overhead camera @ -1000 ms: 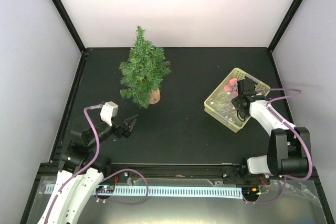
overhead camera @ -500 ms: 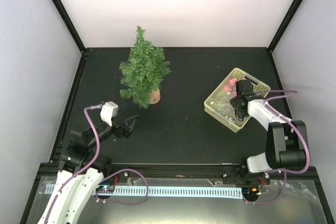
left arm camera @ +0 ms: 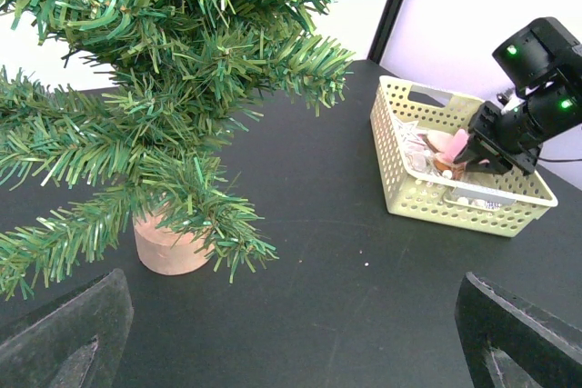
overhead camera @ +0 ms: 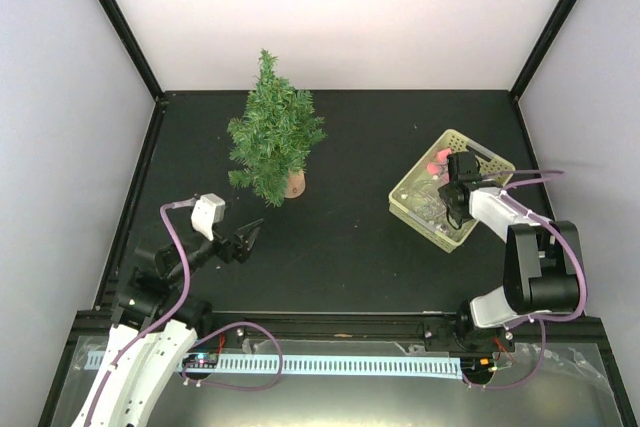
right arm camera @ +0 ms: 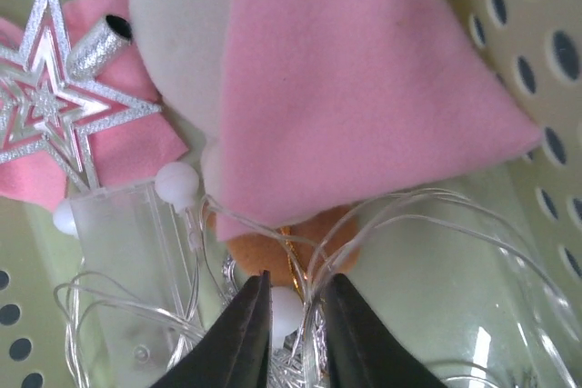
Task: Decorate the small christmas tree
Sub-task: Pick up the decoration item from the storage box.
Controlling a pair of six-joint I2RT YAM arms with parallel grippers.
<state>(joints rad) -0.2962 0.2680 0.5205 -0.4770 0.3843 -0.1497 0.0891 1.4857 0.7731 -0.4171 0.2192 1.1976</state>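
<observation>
The left gripper (overhead camera: 246,239) hovers over the front left of the black counter (overhead camera: 350,247), jaws wide and empty. Behind it, the small christmas tree (overhead camera: 275,142) stands upright on its wooden stump. At right, the right gripper (right arm camera: 297,281) reaches into the yellow basket (overhead camera: 405,192). Its 2 fingers are narrow around a bead of the fairy-light string (right arm camera: 175,184), and whether they grip it cannot be told.

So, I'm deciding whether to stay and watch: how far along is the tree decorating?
Nothing looks done: the small christmas tree is bare. In hand: the right pincer is down in the basket, fingers narrowly either side of a white bead on the light string; whether it grips is unclear. The left pincer hovers open near the tree. Left: lifting and hanging everything, silver star included.
</observation>
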